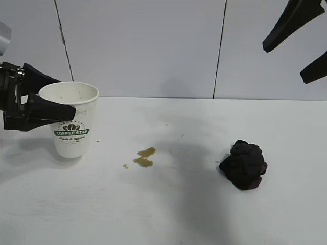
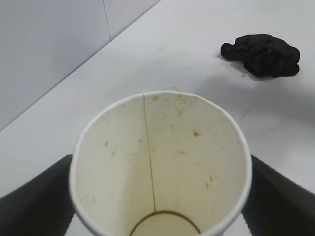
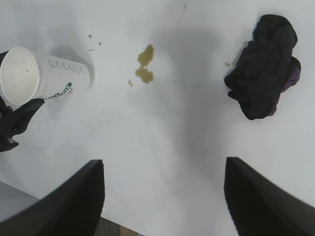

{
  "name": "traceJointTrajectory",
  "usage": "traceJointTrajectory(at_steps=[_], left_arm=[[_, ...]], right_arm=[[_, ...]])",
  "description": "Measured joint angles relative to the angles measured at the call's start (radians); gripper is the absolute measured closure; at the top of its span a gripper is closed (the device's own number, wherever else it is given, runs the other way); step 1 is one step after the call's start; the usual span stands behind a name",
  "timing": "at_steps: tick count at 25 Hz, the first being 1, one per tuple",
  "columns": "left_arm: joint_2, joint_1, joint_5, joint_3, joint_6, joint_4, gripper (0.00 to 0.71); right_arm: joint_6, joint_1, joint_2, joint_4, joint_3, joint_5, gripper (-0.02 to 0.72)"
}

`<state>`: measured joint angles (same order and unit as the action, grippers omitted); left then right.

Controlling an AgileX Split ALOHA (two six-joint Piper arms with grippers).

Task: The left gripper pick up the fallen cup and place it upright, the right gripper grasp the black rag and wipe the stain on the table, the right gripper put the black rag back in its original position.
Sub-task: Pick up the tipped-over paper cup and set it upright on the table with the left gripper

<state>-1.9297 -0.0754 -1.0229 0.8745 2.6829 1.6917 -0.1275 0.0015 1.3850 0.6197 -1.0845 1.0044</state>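
Level exterior view faces the table (image 1: 204,204) — wrist views look down, sharing it.

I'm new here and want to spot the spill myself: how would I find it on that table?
Look at the white table. Between the upright paper cup on one side and the black rag on the other lies the stain. It is the only yellowish-brown mark: small flat blotches with tiny droplets beside them.
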Motion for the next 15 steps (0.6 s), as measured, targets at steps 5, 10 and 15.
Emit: traceJointTrajectory(at_steps=[5, 10, 15], left_arm=[[0.0, 0.0, 0.01, 0.0, 0.0, 0.001, 0.088], [0.0, 0.0, 0.033, 0.0, -0.02, 0.001, 0.085], [0.0, 0.0, 0.082, 0.0, -0.073, 0.002, 0.083]], right_arm=[[0.0, 0.0, 0.0, -0.002, 0.0, -0.001, 0.228], [0.0, 0.0, 0.0, -0.002, 0.0, -0.001, 0.228], [0.0, 0.0, 0.0, -0.002, 0.0, -0.002, 0.228]])
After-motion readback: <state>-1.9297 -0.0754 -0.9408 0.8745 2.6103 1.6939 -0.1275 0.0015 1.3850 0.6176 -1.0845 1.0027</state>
